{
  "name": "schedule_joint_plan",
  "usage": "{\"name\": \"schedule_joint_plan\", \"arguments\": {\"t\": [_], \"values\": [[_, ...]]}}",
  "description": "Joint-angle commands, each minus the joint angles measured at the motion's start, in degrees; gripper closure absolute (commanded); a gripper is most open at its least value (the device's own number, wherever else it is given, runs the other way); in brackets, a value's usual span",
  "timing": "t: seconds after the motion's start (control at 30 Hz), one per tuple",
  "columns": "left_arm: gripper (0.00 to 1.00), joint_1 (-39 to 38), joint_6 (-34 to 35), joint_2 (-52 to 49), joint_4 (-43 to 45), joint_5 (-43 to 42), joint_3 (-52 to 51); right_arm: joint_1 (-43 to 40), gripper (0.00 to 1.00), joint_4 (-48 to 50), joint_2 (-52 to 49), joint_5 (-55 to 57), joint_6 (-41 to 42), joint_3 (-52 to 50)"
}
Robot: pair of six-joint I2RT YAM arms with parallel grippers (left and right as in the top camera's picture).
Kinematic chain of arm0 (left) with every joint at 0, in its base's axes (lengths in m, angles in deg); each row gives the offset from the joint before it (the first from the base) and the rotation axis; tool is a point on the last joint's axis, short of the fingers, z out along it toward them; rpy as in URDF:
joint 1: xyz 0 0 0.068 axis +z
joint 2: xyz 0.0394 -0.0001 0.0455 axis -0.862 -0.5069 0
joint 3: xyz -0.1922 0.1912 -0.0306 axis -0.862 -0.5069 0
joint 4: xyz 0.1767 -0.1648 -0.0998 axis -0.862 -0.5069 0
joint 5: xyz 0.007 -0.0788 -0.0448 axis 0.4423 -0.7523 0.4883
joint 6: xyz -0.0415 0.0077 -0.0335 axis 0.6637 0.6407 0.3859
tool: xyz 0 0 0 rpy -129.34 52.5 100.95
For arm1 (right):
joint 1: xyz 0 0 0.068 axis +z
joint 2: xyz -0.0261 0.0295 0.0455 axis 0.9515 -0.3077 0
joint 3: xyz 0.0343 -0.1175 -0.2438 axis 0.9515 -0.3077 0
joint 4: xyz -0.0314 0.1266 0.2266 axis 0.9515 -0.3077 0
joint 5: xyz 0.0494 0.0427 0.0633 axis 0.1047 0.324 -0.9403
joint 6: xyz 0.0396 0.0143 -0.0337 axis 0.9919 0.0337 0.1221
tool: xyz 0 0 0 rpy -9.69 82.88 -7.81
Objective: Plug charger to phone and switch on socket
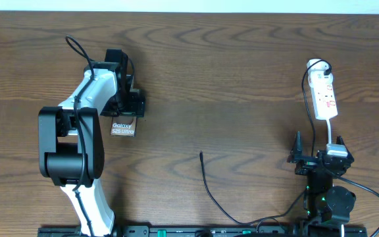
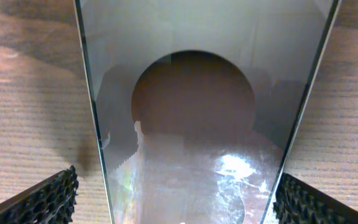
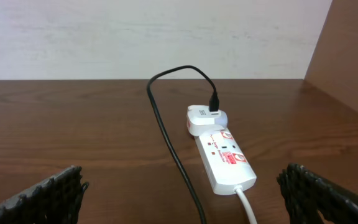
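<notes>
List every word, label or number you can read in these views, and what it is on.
"Galaxy S25 Ultra": white lettering on the phone.
Red markings on the power strip: too small and blurred to read.
No other text shows.

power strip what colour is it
The power strip is white with red marks; right wrist view shows it best.
</notes>
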Motion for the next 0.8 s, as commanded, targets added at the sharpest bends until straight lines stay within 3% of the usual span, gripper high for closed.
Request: {"name": "schedule_joint_plan", "arguments": {"t": [0.0,0.77], "values": [[0.02,-0.1,-2.7,-0.2,0.3,0.1,-0.1,-0.3,0.01,-0.3,0.4,0.3,0.5,-0.1],[0.02,-0.1,-2.9,-0.3,2.0,-3.8,-0.1,-0.3,0.01,-0.3,0.4,0.3,0.5,-0.1]]}}
